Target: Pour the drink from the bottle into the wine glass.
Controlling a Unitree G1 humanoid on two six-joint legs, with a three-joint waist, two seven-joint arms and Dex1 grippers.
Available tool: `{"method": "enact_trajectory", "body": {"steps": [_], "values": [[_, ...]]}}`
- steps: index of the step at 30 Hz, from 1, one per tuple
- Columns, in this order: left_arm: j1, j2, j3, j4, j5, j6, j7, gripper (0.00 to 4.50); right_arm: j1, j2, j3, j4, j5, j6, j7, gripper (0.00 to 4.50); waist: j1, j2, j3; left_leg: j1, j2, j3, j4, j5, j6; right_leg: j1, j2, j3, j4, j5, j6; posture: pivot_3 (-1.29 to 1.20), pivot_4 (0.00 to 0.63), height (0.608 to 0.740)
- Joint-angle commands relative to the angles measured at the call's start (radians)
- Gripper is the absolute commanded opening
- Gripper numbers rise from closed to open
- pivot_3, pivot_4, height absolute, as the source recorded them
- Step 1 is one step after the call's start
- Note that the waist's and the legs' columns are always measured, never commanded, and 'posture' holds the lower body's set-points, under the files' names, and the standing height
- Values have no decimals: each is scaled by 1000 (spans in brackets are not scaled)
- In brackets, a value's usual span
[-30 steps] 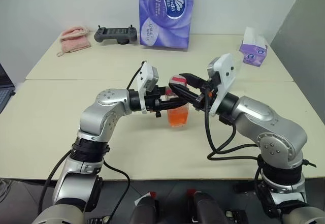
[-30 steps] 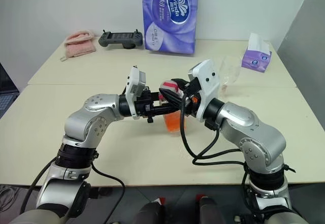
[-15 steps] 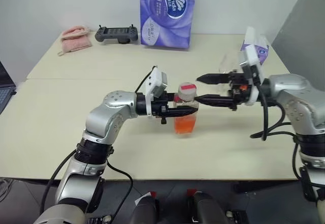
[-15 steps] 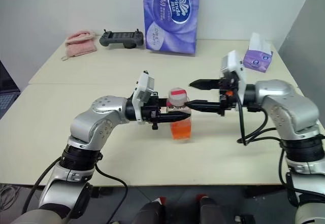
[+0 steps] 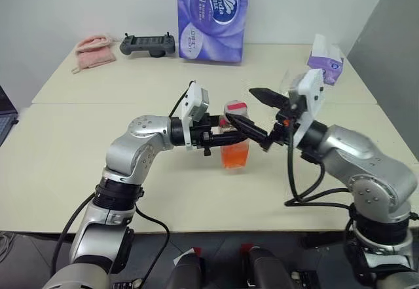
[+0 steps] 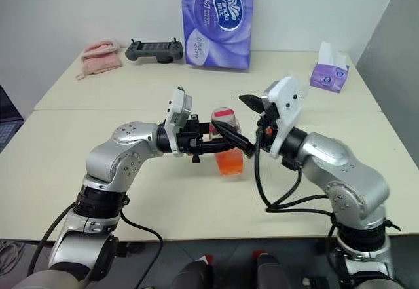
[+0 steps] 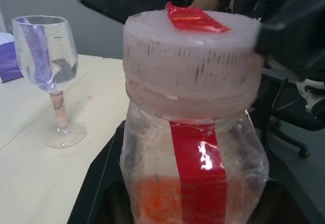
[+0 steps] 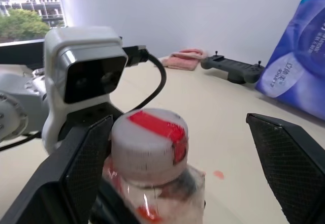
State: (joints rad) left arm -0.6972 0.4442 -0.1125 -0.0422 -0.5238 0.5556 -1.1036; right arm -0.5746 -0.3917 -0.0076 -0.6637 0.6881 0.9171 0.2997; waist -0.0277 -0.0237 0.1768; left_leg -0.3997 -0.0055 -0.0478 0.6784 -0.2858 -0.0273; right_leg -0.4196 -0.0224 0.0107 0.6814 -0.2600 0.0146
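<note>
Bottle (image 5: 235, 141), capped, drink (image 5: 234, 156) low inside: bench (image 5: 98, 145) centre, gripped by left hand (image 5: 222, 136). Right hand (image 5: 257, 116) spread wide around the cap. Wine glass (image 7: 50, 71): bench, 2 o'clock of bottle.

Bottle (image 7: 195, 168): clear plastic, glossy red label strip; cap (image 7: 190, 64) was matt, ribbed. Beside bottle, wine glass (image 7: 46, 56): clear glass, smudged. Fingers (image 8: 294, 158): black, textured pads. Table (image 5: 98, 164): matt, smooth. Tissue pack (image 5: 213, 14): glossy film.
</note>
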Motion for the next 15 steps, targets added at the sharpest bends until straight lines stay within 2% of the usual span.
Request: {"method": "enact_trajectory", "body": {"steps": [1, 10, 12, 14, 15], "values": [[-34, 4, 14, -10, -1, -30, -12, 1850, -16, 18, -1, -51, 4, 15, -50, 4478, 3, 0, 0, 0, 0, 0, 0, 0, 1, 0, 0, 0, 0, 0, 0, 0, 150, 740], [-43, 1, 8, 3, 9, -36, -22, 1850, 0, 27, 4, -65, 57, 41, -50, 4478, -1, 0, 0, 0, 0, 0, 0, -2, 4, 0, 0, 0, 0, 0, 0, 0, 150, 740], [-43, 0, 8, 1, 10, -35, -22, 1850, -6, 25, 5, -60, 59, 40, -53, 4113, -1, 0, 0, 0, 0, 0, 0, -2, 4, 0, 0, 0, 0, 0, 0, 0, 150, 740], [-40, 0, 8, -4, 11, -34, -20, 1850, -11, 23, 8, -53, 59, 38, -49, 3575, -1, 0, 0, 0, 0, 0, 0, -2, 4, 0, 0, 0, 0, 0, 0, 0, 150, 740], [-38, 1, 9, -6, 11, -34, -20, 1850, -12, 24, 6, -50, 61, 38, -49, 3158, -1, 0, 0, 0, 0, 0, 0, -2, 4, 0, 0, 0, 0, 0, 0, 0, 150, 740]]}}
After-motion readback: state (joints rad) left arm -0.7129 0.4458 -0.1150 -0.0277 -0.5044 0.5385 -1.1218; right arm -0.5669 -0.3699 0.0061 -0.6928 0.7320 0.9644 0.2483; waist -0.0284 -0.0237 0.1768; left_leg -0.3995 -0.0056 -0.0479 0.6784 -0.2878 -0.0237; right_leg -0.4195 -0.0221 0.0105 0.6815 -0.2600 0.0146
